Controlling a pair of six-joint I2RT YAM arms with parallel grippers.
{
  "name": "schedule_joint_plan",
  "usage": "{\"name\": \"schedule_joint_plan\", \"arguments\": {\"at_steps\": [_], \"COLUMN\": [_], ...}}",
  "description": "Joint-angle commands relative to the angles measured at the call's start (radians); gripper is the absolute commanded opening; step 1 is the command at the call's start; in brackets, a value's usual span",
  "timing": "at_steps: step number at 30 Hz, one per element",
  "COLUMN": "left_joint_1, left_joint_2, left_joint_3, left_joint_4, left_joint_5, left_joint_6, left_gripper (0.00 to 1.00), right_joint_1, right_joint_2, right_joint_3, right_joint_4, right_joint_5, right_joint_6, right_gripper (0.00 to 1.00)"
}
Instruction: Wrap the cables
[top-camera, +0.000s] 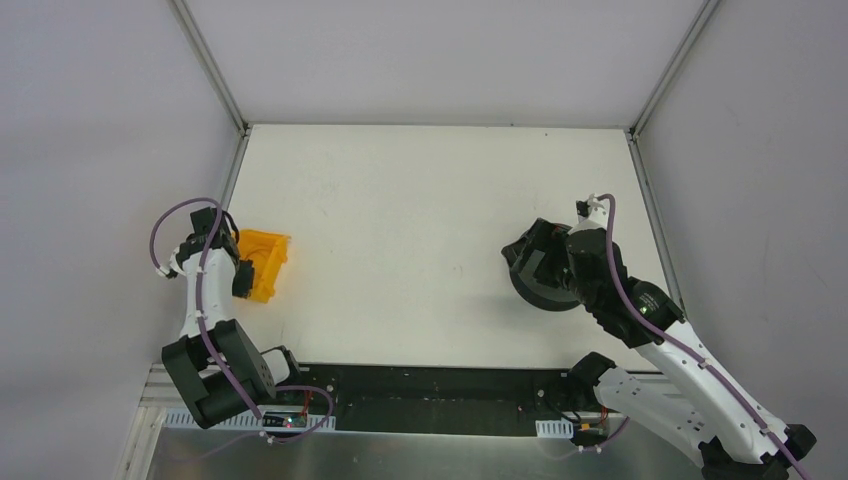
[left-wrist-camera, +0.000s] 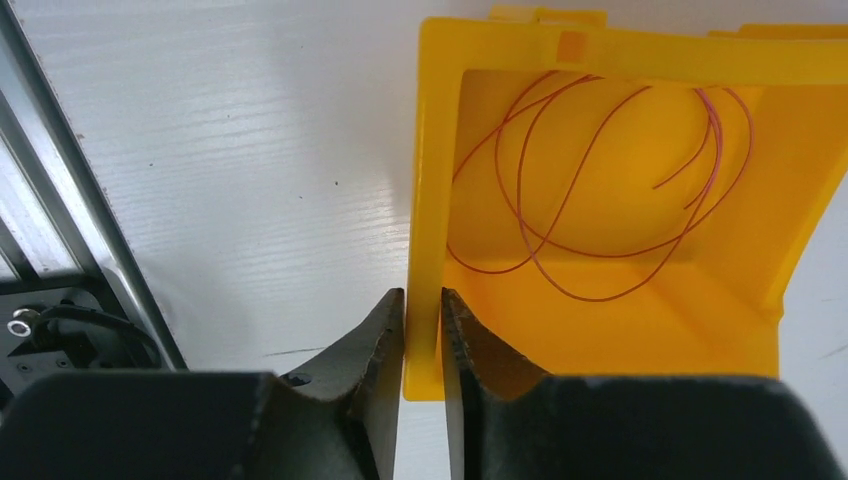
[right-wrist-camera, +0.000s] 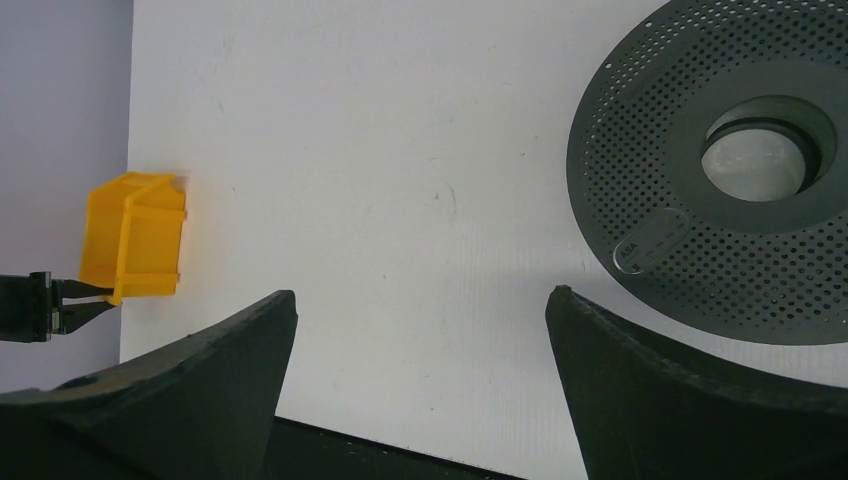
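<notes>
Left gripper (left-wrist-camera: 422, 296) fingers clench the near wall of the yellow bin (left-wrist-camera: 620, 48) at the table's (right-wrist-camera: 400, 150) left edge. The reddish-brown wire (left-wrist-camera: 600, 298) lies in loose loops inside the bin. Right gripper (right-wrist-camera: 420, 295) fingers stand spread wide, nothing between them, beside the dark perforated spool (right-wrist-camera: 700, 250), which the right arm partly hides from above.
</notes>
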Motion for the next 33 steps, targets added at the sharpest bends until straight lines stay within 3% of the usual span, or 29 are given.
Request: {"name": "schedule_joint_plan", "arguments": {"at_steps": [1, 5, 15, 22, 28, 33], "left_joint_1": [0.009, 0.007, -0.063, -0.063, -0.063, -0.063], "left_joint_2": [-0.036, -0.009, -0.019, 0.055, 0.087, 0.062], "left_joint_3": [0.032, 0.062, 0.078, 0.149, 0.199, 0.235], "left_joint_4": [0.01, 0.029, 0.143, 0.104, 0.047, 0.01], "left_joint_5": [0.007, 0.058, 0.113, 0.163, 0.208, 0.108], "left_joint_6": [0.059, 0.135, 0.479, 0.707, 0.76, 0.759], "left_gripper": [0.14, 0.0, 0.0, 0.0, 0.19, 0.31], "right_joint_1": [-0.004, -0.004, -0.004, -0.004, -0.005, -0.005], "right_joint_2": [0.002, 0.014, 0.016, 0.012, -0.025, -0.08], "right_joint_3": [0.025, 0.024, 0.021, 0.013, 0.03, 0.018], "right_joint_4": [0.011, 0.02, 0.053, 0.062, 0.023, 0.014], "right_joint_5": [-0.014, -0.04, -0.076, -0.097, -0.106, -0.11], "right_joint_6": [0.014, 0.023, 0.029, 0.016, -0.032, -0.055], "right_gripper": [0.99, 0.99, 0.99, 0.99, 0.99, 0.99]}}
